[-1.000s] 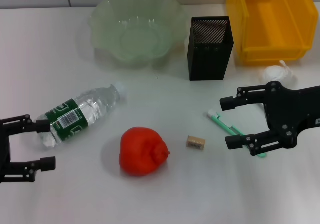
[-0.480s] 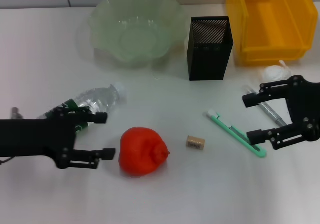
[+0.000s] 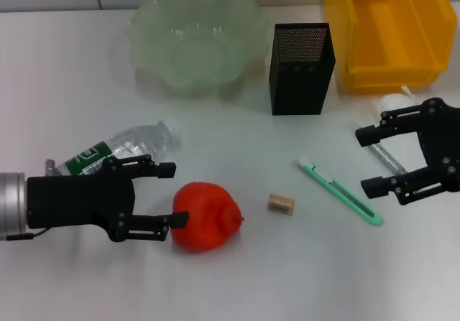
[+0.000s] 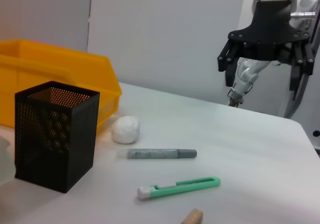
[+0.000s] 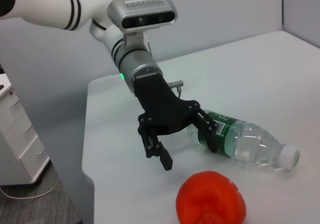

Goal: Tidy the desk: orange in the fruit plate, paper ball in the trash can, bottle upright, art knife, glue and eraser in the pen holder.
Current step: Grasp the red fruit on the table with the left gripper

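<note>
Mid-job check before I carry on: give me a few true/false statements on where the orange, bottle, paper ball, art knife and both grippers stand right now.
1. The orange lies on the table, outside the fruit plate. True.
2. The bottle stands upright. False: it lies on its side.
3. The left gripper is open beside the orange. True.
4. The paper ball is in the trash can. False: it sits on the table beside it.
5. The right gripper holds the art knife. False: it is open and empty.
</note>
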### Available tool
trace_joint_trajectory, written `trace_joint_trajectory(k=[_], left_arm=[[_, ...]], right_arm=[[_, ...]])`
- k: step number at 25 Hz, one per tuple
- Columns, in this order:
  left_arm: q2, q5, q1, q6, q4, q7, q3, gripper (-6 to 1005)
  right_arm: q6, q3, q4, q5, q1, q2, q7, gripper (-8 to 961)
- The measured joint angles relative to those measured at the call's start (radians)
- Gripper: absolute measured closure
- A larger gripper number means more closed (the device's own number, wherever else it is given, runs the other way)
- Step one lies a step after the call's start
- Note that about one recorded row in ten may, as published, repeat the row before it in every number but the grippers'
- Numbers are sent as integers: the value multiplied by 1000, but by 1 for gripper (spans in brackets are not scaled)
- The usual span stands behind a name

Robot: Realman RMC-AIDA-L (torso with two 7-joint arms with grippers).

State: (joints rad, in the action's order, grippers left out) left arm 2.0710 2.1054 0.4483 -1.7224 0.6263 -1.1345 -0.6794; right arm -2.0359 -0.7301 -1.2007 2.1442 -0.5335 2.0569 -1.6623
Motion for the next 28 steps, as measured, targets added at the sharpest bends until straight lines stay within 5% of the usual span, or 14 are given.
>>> trace_joint_trajectory(k=[24,28], left_arm=[[1,0,13,174,-92,23,-137,164],[2,-3,13,178,-92,19,-154,271]], right_arm=[[11,-6,-28,0,-27,-2,-64,168],[14,-2,-22,0,-23,0,-60,169]])
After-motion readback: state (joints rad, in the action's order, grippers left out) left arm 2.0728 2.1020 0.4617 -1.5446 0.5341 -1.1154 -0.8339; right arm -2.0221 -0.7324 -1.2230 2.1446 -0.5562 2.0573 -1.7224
